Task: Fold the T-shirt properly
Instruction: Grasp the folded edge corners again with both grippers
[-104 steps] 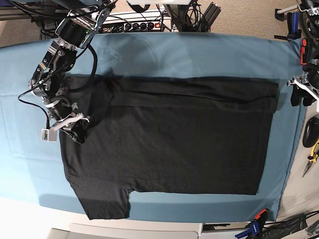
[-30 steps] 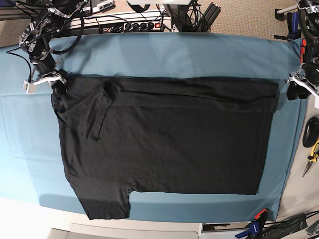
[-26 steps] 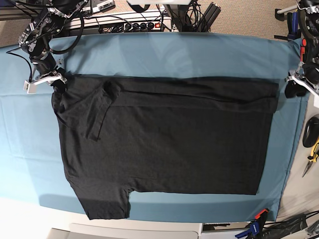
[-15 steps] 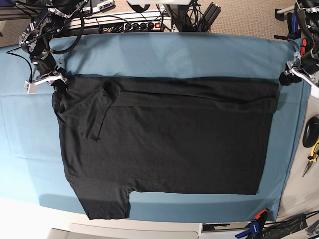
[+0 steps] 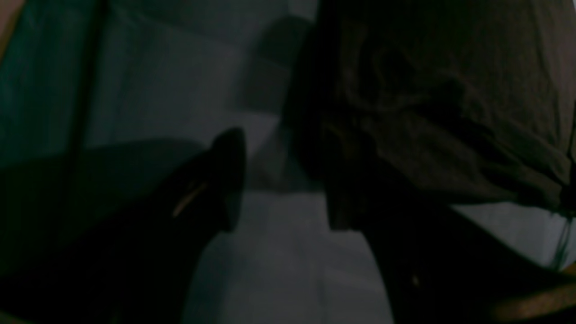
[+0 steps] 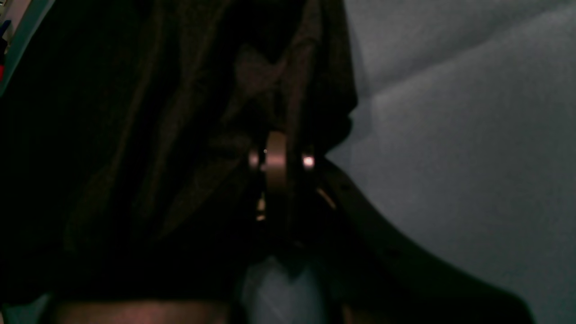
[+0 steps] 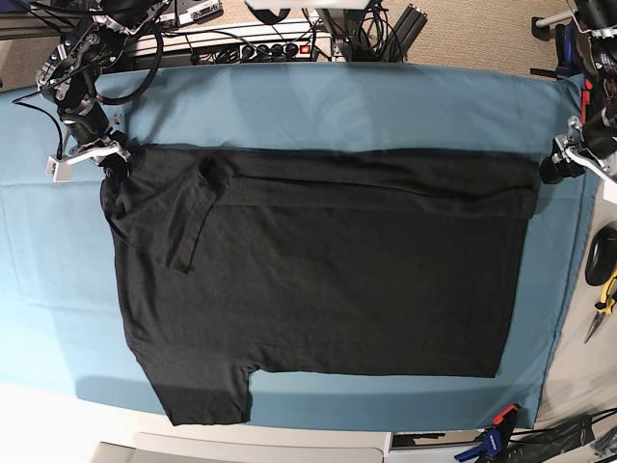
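The black T-shirt (image 7: 318, 270) lies flat on the teal cloth (image 7: 337, 106), plain side up, with its upper sleeve folded in over the chest. My right gripper (image 7: 116, 162) sits at the shirt's top left corner. In the right wrist view this gripper (image 6: 279, 171) is shut on a bunched fold of the black T-shirt (image 6: 189, 135). My left gripper (image 7: 552, 170) hangs at the shirt's top right corner. In the left wrist view the left gripper (image 5: 283, 180) is open, and the edge of the T-shirt (image 5: 427, 112) lies against one finger, with teal cloth between the fingertips.
A power strip (image 7: 275, 48) and cables run along the table's back edge. Pliers (image 7: 603, 294) and other tools lie off the table's right side, and clamps (image 7: 496, 424) sit at the front right corner. Teal cloth borders the shirt on all sides.
My left gripper has come in from beyond the table's right edge to the shirt's top right corner. The right gripper has moved to the top left corner and closed on the shirt.
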You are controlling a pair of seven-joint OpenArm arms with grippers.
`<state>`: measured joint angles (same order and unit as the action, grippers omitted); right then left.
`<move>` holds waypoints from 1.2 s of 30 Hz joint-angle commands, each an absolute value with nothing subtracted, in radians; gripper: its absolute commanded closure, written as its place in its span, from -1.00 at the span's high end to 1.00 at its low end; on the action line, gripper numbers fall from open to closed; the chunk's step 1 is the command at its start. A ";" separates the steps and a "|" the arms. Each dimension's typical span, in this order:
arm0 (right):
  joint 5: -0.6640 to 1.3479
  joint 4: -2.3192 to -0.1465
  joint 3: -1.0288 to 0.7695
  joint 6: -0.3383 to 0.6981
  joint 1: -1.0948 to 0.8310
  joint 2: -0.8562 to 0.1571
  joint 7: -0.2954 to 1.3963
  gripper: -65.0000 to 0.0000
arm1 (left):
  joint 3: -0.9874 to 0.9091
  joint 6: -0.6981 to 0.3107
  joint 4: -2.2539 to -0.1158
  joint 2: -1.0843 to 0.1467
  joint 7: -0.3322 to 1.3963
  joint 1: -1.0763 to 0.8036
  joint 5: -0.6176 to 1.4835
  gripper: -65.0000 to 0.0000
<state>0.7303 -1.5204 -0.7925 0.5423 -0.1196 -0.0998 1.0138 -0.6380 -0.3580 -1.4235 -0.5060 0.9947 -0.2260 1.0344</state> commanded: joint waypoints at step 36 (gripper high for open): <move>0.741 -1.537 -0.793 0.599 -0.110 -0.116 0.994 -1.00 | -0.644 -0.423 -1.437 -0.462 0.961 -0.216 1.093 -1.00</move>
<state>0.7296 -1.5204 -0.7921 0.5808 -0.1192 -0.0994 1.0134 -0.6376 -0.4122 -1.4235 -0.4431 0.9791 -0.2256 1.0740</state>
